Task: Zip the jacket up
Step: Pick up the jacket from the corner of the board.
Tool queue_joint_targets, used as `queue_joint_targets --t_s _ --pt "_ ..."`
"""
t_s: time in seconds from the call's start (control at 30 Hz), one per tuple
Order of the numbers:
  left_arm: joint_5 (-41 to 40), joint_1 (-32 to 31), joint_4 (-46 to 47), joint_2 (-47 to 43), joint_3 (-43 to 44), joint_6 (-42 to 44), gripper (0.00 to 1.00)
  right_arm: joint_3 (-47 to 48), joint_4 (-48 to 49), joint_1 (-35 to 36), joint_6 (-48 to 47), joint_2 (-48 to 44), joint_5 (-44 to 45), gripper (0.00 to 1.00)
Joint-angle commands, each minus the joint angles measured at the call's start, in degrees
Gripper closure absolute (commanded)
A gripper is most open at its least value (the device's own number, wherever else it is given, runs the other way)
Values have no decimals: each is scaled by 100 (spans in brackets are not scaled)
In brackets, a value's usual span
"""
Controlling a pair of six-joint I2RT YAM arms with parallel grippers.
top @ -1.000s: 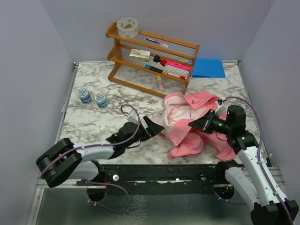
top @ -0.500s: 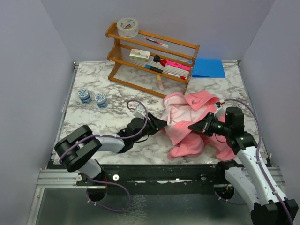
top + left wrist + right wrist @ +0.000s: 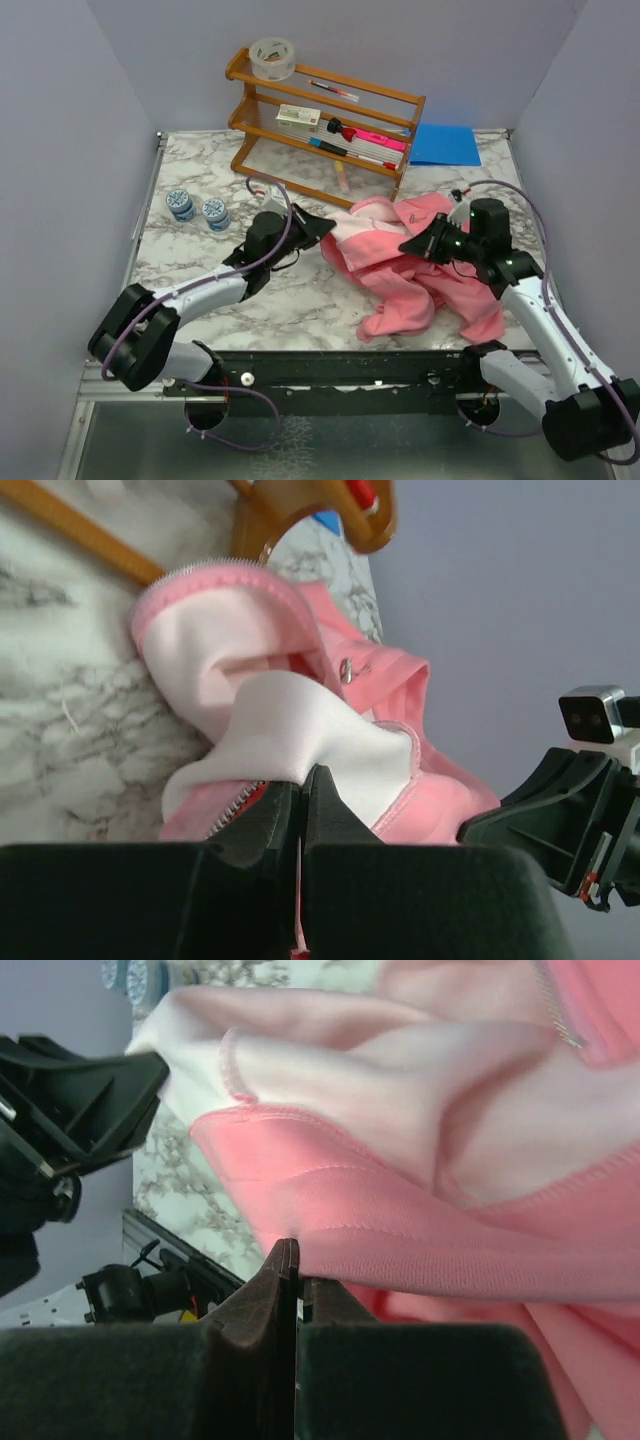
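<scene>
Left gripper [image 3: 318,228] [image 3: 303,780]: black fingers pressed fully together, pinching the left front edge of the small pink fleece jacket [image 3: 400,270] [image 3: 290,710]. In the left wrist view the pale lining bulges out just above the fingertips, and a short run of metal zipper teeth [image 3: 235,810] enters the closed jaws from the left.

Right gripper [image 3: 418,245] [image 3: 290,1255]: fingers likewise closed with no gap, tips nipped onto a fold of the darker pink outer fleece [image 3: 420,1230] near the middle of the garment. A second stretch of zipper [image 3: 555,1010] shows at the upper right of the right wrist view.

Jacket position: right half of the white-and-grey marbled tabletop [image 3: 200,270], crumpled and unzipped, lining exposed. It is stretched between the two grippers, with the rest bunched toward the near right edge.

Surroundings:
- Wooden three-tier rack [image 3: 325,125] at the back, holding pens and small boxes; clear tape roll [image 3: 272,58] on its top left end.
- Flat blue folder [image 3: 445,145] at the back right, apart from the jacket.
- Two small round jars with blue patterned lids [image 3: 181,204] [image 3: 215,213], side by side at the left, well apart from the jacket.
</scene>
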Motion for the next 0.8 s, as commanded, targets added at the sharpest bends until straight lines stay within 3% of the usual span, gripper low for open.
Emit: queue_joint_targets --t_s 0.0,0.1,0.2,0.4,0.6,0.67,0.77 --pt "-19 581 -2211 -682 1205 1531 100 877 396 1246 -287 712 1306 100" --pt "20 1099 -3379 -827 2055 2099 100 1499 610 2481 -156 1423 2155 100" --pt "489 1812 -4179 -677 2863 2453 100 1983 1129 2921 16 1950 2381 100" --pt "1325 2959 -4806 50 4463 2834 100 3450 1575 2997 -174 2785 2719 100" --pt "1725 3193 -5763 1090 6857 3229 100 5071 1197 2997 -661 3439 2830 100" --pt "1853 3197 -5846 1060 7103 3176 100 5053 1132 2997 -655 3367 2705 100" --pt "1992 3193 -5917 554 6521 3062 100 4453 958 2997 -454 3034 2272 99"
